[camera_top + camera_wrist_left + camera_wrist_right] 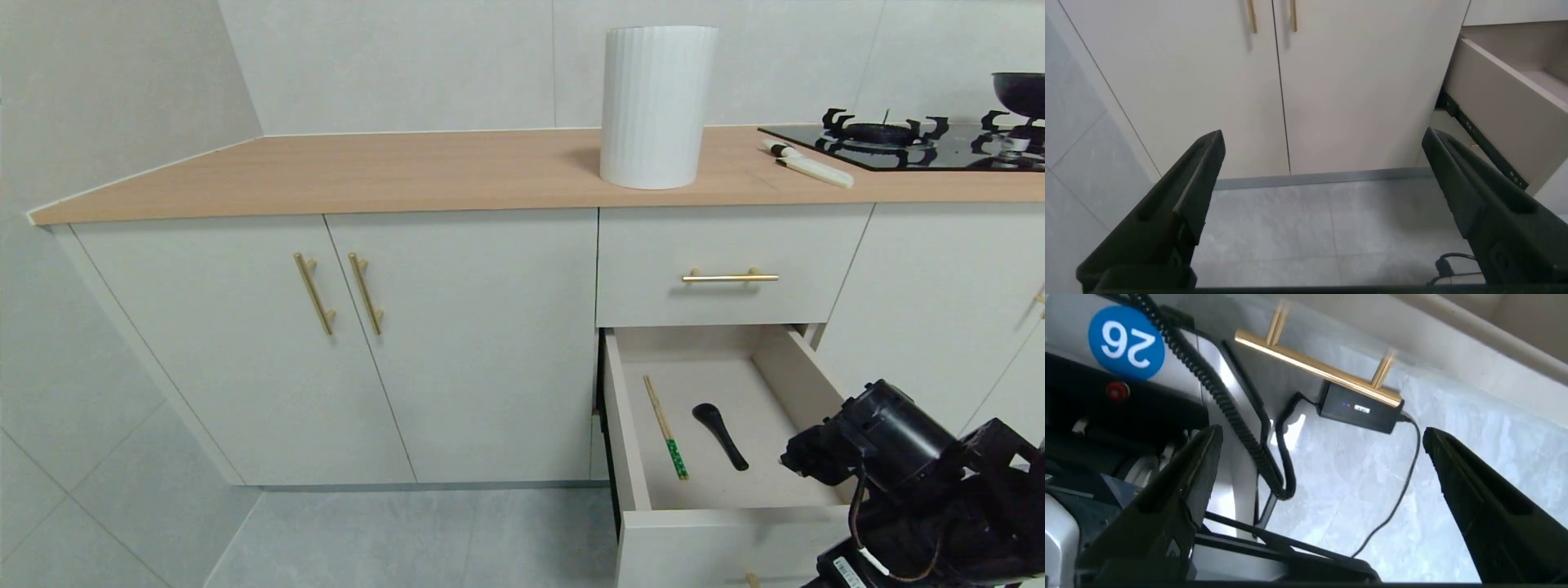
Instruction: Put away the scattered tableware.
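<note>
The open drawer (718, 543) under the counter (367, 171) already holds the chopsticks (665, 426) along its left wall and the black spoon (720, 434) near its middle. A white utensil (808, 166) lies at the counter's right end, just beside the hob (906, 147). The left gripper (1323, 212), low before the cabinet doors (1274, 82), and the right gripper (1319, 506), near a brass handle (1319, 367), both have jaws spread wide and empty, so stowing looks partly done and the next move likely calls for lifting an arm to that utensil.
</note>
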